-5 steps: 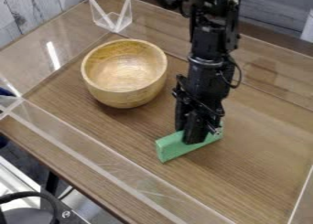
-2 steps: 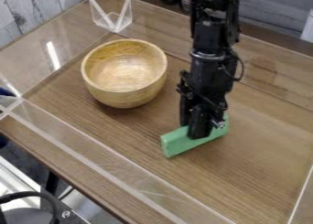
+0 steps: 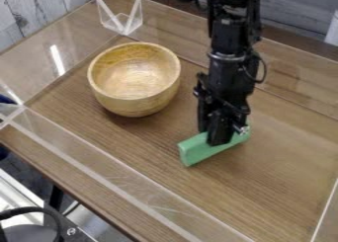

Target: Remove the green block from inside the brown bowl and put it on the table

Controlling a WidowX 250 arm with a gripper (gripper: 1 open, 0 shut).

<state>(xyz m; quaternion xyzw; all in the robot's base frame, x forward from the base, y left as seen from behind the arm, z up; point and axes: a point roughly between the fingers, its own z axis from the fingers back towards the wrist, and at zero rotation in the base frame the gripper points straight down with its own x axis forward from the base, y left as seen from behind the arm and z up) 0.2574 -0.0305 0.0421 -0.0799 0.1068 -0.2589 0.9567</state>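
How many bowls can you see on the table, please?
1. The brown bowl sits on the table, up and to the left of the green block in the view; none appear hidden.

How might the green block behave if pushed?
The green block would probably slide rather than roll, given its flat faces and square edges. It looks stiff, keeping a straight bar shape against the gripper.

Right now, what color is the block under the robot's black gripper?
Solid green block, best seen in the camera view.
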